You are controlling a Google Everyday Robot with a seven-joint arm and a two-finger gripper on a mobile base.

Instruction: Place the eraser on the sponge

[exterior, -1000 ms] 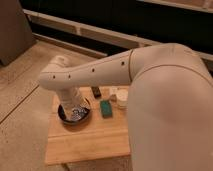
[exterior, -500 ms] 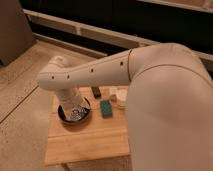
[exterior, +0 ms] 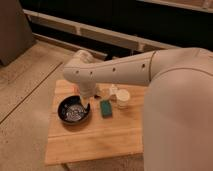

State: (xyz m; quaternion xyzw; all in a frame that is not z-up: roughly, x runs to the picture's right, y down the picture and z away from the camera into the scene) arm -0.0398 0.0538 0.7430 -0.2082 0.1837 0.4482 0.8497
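The teal-green sponge (exterior: 106, 107) lies on the wooden table (exterior: 90, 142), right of centre. My gripper (exterior: 87, 100) hangs down from the white arm, over the right rim of the black pan and just left of the sponge. It stands open, and I see nothing held in it. The eraser is hidden; the gripper and wrist cover the spot behind the sponge.
A black round pan (exterior: 73, 111) sits at the table's left. A white cup (exterior: 122, 98) stands right of the sponge, with a small white object (exterior: 113, 90) behind it. The arm's bulk fills the right side. A speckled floor (exterior: 25, 100) surrounds the table.
The wrist has swung to the right, and the gripper now covers the dark block that showed behind the sponge. Pan, sponge and cup have not moved.
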